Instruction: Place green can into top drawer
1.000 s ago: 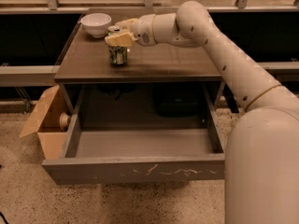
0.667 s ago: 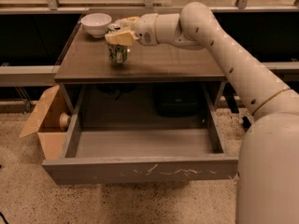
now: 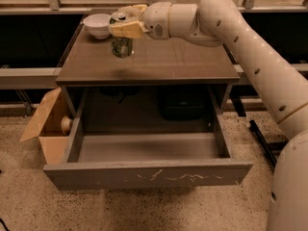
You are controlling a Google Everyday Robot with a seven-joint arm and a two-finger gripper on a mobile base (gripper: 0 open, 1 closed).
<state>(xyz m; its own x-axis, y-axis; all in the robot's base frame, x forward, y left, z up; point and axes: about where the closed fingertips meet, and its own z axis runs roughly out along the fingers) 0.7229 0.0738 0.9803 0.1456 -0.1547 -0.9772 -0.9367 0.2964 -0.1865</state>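
The green can [image 3: 121, 46] is in my gripper [image 3: 123, 25], which is shut around its upper part from the right. The can hangs upright a little above the back left of the brown table top [image 3: 163, 61]; a faint shadow lies on the table in front of it. The top drawer [image 3: 149, 174] is pulled fully open below the table front. Its pale grey inside [image 3: 149, 147] holds a dark object at the back right, and white scratch marks show on its front panel. The can is above the table, behind the drawer opening.
A white bowl [image 3: 97, 25] stands on the table just left of the can. An open cardboard box [image 3: 44, 124] sits on the floor against the drawer's left side. A dark object [image 3: 183, 102] sits under the table. My arm [image 3: 250, 42] spans the right side.
The gripper has lifted the green can off the table top; it now hangs slightly higher, at about the same spot. The drawer and bowl have not moved.
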